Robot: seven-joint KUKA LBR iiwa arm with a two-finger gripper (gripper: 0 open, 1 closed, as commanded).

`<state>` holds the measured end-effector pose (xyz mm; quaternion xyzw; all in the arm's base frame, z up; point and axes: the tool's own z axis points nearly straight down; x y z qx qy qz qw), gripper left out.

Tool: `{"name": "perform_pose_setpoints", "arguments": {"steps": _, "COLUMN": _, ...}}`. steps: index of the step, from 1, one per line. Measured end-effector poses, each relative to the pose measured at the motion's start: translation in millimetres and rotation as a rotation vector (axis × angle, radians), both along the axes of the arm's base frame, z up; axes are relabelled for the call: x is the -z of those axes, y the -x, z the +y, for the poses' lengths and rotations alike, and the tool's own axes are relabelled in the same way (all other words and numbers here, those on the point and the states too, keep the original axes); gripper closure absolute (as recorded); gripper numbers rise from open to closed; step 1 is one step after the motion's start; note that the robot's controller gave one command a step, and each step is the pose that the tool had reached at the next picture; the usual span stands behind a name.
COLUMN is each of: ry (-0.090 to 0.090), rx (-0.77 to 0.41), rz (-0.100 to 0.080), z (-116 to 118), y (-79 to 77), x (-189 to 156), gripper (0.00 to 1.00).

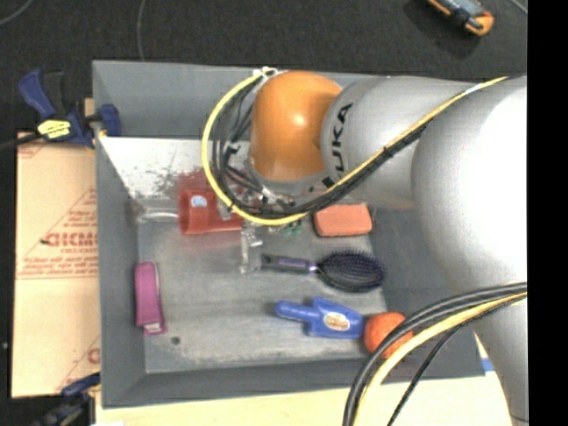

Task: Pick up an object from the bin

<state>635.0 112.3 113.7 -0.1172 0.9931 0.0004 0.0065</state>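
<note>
1. The gripper [250, 256] is low near the middle of the bin [124, 238], under the arm's orange cover. Whether it is released or clenched, I cannot tell.
2. The red box [206, 213] lies just beside it, up and to the left.
3. The dark brush [342, 271] lies to its right, with the handle end very near the gripper.
4. Farther off are three things: an orange block [343, 221], a blue tool [318, 316], and a pink stapler [146, 296] near the left wall.

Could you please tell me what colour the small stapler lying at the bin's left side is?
The stapler is pink, verging on magenta; the camera view shows it plainly.
</note>
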Motion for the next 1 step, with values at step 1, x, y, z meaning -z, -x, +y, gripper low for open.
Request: {"name": "perform_pose_setpoints", "arguments": {"steps": 1, "ry": -0.008, "rx": 0.237, "rz": -0.022, "z": 14.9, "y": -15.6, "x": -11.0, "gripper": 0.0}}
